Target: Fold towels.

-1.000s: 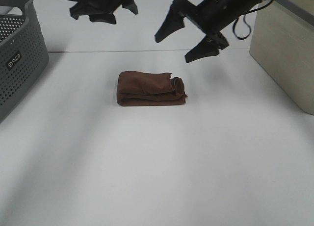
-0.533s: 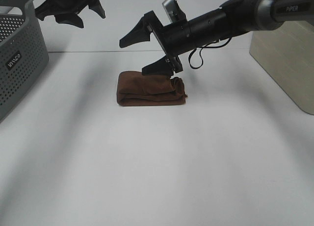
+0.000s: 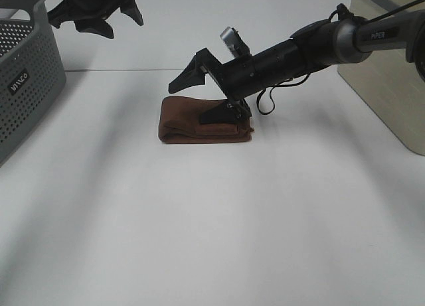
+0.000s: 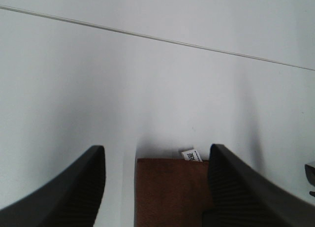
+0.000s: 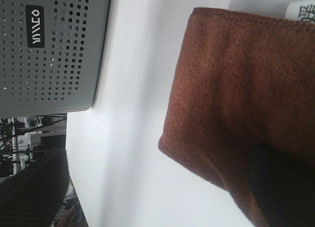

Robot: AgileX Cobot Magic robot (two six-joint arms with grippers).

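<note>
One white table (image 3: 212, 226) carries everything. One grey perforated basket (image 3: 26, 74) sits at the far left, one beige bin (image 3: 388, 74) at the far right. One brown towel (image 3: 192, 123), already folded into a thick bundle, lies centre-far. In the last second the right gripper (image 3: 202, 93) has swung down from above, jaws wide, one tip touching the towel top; I judge a pick-up or final press is next. The left gripper (image 3: 96, 14) has drawn off far left, jaws partly apart, empty.

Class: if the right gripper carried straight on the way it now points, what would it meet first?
Probably the folded towel: the open right gripper angles down over it, lower finger seemingly at its top. Depth is uncertain.
</note>
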